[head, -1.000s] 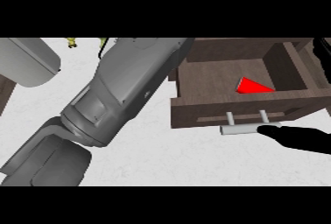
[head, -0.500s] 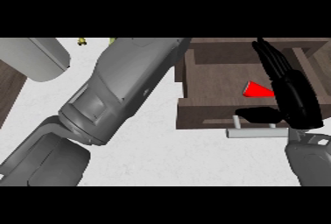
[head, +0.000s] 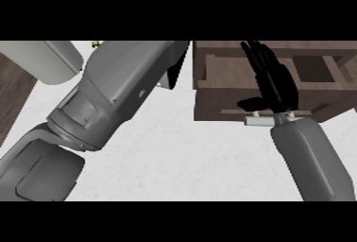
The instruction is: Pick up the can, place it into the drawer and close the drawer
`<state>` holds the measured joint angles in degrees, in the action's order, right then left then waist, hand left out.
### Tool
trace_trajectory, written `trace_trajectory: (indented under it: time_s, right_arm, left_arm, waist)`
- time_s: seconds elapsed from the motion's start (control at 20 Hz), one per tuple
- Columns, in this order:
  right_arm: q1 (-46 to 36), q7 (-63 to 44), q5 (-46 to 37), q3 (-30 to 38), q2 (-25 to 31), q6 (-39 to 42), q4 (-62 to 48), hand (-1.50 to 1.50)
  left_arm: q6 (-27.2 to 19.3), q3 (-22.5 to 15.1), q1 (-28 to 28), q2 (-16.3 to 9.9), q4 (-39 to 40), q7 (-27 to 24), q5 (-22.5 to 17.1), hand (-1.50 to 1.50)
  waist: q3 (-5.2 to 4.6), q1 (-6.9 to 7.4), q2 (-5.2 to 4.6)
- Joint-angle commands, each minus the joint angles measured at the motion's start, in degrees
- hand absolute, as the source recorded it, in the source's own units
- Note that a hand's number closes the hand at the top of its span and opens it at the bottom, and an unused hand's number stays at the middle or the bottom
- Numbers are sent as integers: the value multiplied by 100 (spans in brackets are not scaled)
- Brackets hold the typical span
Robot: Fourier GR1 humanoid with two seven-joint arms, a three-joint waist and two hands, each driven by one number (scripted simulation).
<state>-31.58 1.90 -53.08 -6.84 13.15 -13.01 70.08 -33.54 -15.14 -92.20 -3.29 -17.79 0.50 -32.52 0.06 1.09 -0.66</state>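
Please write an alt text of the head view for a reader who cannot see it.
The robot's right hand, fingers straight, lies over the front of a brown wooden drawer, above its pale handle. The left forearm crosses the white counter towards the top edge, its hand out of view. No can is visible.

drawer (head: 230, 101) at right, right hand (head: 273, 82) over it

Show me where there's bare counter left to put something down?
The widest bare patch of white counter lies between the left forearm and right forearm, below the drawer. It is crowded at the drawer front, where the right hand covers the handle.
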Motion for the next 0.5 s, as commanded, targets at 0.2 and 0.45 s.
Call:
trace_trajectory:
  time_s: [0.2,0.45]
  right_arm:
    - [-1031,-23,-730,267,-435,-1375,-2111,-150]
    - [-1730,180,-752,663,-402,-2122,-3142,-150]
  left_arm:
    - [-97,-106,232,-256,-423,400,223,-150]
    - [142,-96,403,-567,-725,593,261,-150]
  waist:
    - [-2,173,40]
    - [2,265,-8]
